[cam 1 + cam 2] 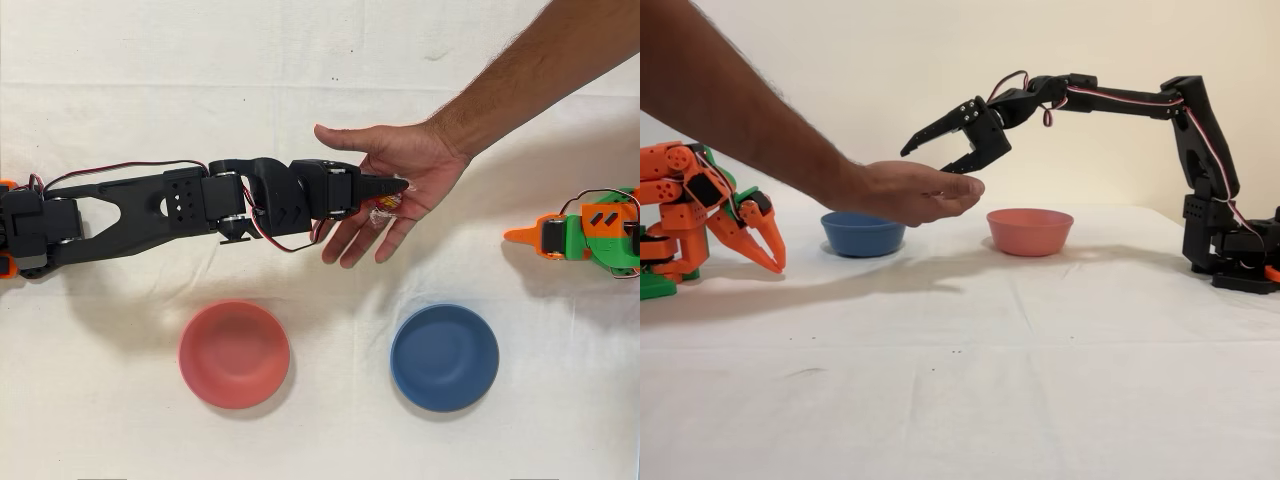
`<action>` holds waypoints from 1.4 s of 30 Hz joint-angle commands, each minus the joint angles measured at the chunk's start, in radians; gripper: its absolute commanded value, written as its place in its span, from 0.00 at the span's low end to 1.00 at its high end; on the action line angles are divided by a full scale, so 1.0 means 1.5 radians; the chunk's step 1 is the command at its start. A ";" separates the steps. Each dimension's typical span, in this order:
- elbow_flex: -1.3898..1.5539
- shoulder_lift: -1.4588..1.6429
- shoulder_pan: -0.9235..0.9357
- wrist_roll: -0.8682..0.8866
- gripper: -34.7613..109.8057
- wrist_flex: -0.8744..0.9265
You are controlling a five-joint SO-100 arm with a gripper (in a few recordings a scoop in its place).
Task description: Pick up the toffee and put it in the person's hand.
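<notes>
Overhead view: the black arm is stretching rightward, its gripper (385,192) hovering over the person's hand (395,185), which is lying open, palm up. The toffee (385,205) is resting on the palm, just under the gripper tip. A red bowl (234,354) and a blue bowl (444,357) are sitting below.

Fixed view: the gripper (930,160) is partly open above the person's hand (915,192), holding nothing. The idle orange arm (700,215) is standing at left.
</notes>
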 commanded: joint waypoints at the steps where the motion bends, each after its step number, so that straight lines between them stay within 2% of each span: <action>1: -0.015 0.061 -0.017 0.009 0.37 0.012; 11: 0.119 0.206 -0.029 -0.036 0.36 0.114; 20: 0.379 0.453 -0.014 -0.066 0.35 0.145; 31: 0.584 0.694 0.035 -0.196 0.34 0.230; 37: 0.676 0.808 0.049 -0.240 0.24 0.267; 42: 0.785 0.923 0.074 -0.224 0.24 0.257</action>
